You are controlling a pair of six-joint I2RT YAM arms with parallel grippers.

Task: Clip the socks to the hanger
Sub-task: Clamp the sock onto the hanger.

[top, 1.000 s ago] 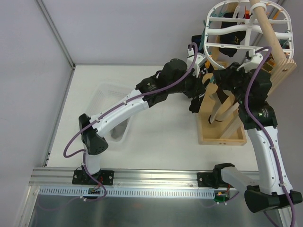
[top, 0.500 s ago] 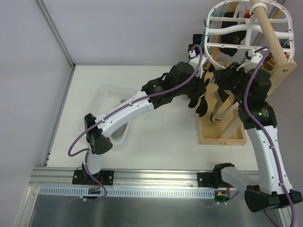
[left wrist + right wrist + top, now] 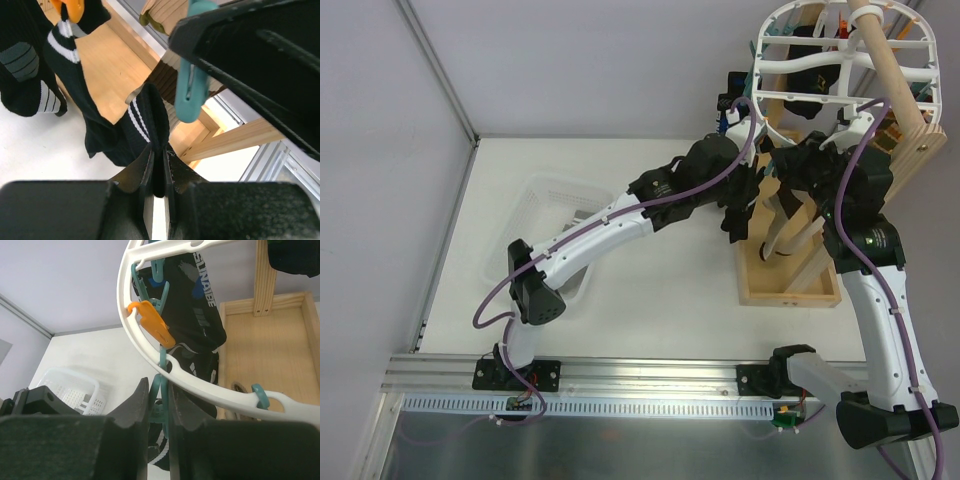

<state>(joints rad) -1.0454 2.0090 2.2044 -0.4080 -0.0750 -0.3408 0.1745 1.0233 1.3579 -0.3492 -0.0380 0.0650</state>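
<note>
White table [image 3: 660, 300] under grey walls, left hand [image 3: 158, 186] pinched shut on a black striped sock [image 3: 144, 116] beside the wooden stand [image 3: 790, 288], right hand [image 3: 160, 412] clamped on a teal peg [image 3: 161, 382] under the white hanger [image 3: 122, 287] rim

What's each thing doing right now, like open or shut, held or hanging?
left gripper: shut on the striped sock.
right gripper: shut on a teal peg.
striped sock: held up by its edge, not yet clipped.
hanger: hanging on the wooden stand.
lettered sock: hanging from the hanger.
basket: upright on the table.
</note>
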